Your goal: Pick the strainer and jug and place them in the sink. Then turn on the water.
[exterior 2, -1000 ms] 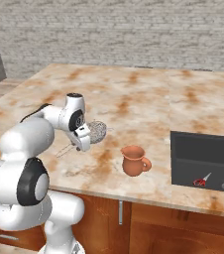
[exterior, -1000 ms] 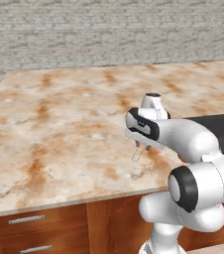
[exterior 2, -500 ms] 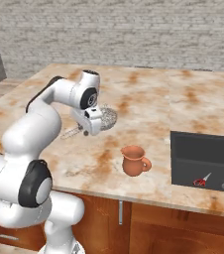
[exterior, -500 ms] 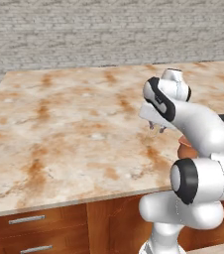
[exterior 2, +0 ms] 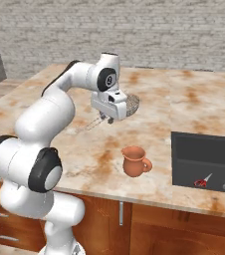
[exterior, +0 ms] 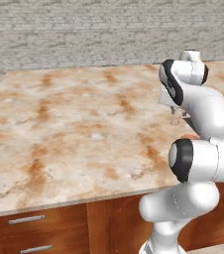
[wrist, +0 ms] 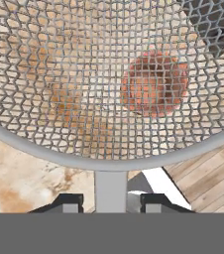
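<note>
The tabletop [exterior 2: 184,99] is a broad slab of polished marble-like stone, cream with rusty orange and brown veining, carried on reddish-brown wooden cabinets [exterior: 39,225] with slim metal drawer pulls. Behind it runs a wall [exterior 2: 184,35] of rough grey-white stone laid in thin courses. In the hand view, pale wooden floor planks [wrist: 208,178] show past the tabletop's edge. No writing or labels can be read anywhere.

The sink [exterior 2: 206,162] is a dark grey-black rectangular basin sunk into the tabletop near its front edge. Inside it, near the front, lie a small red-handled item and a small greyish round one, too small to identify.

The jug [exterior 2: 135,161] is terracotta orange, matte, with a rounded belly, flared lip and side handle; it stands upright on the tabletop just beside the sink, on the arm's side of it.

The strainer [exterior 2: 129,105] is a round bowl of silver wire mesh with a smooth metal rim. It is lifted above the tabletop, beyond the jug and further from the sink. The end effector [exterior 2: 109,117] is clamped on the strainer's flat metal handle close to the rim, its fingers [wrist: 69,202] on either side. Through the mesh in the hand view, the jug appears as an orange blur.
</note>
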Controlling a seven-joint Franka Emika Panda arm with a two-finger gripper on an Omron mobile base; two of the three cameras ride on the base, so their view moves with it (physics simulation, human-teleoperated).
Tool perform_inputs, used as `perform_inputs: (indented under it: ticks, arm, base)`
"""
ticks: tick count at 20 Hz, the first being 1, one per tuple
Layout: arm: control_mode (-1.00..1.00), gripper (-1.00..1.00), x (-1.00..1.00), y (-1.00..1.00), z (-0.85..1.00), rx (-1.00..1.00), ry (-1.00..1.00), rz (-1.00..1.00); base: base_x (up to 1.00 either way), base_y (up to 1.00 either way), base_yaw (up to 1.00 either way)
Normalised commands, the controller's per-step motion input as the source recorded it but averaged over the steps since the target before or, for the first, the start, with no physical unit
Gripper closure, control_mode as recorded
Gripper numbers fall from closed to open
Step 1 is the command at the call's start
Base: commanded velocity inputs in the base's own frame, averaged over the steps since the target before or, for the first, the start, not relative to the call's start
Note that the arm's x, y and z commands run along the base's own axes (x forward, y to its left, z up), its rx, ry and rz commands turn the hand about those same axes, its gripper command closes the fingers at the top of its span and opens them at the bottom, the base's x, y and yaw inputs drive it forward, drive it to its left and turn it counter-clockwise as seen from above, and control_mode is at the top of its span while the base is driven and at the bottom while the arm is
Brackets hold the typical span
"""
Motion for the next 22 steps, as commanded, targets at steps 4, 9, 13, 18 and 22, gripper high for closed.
perform_inputs:
  ticks: [4,9,13,18,22]
  arm:
    - [-1.0,1.0,0.13,-1.0,0.0,-0.07,0.12,-0.09]
    - [-1.0,1.0,0.31,-1.0,-0.09,-0.13,0.08,-0.09]
    - [-1.0,1.0,0.01,-0.99,-0.49,-0.12,-0.09,-0.04]
    - [-1.0,1.0,0.0,-1.0,-0.33,-0.05,0.05,-0.26]
    - [-1.0,1.0,0.17,-0.94,-0.13,0.0,0.07,-0.16]
  base:
    - [0.0,0.0,0.0]
    - [0.0,0.0,0.0]
    - [0.0,0.0,0.0]
    - [0.0,0.0,0.0]
    - [0.0,0.0,0.0]
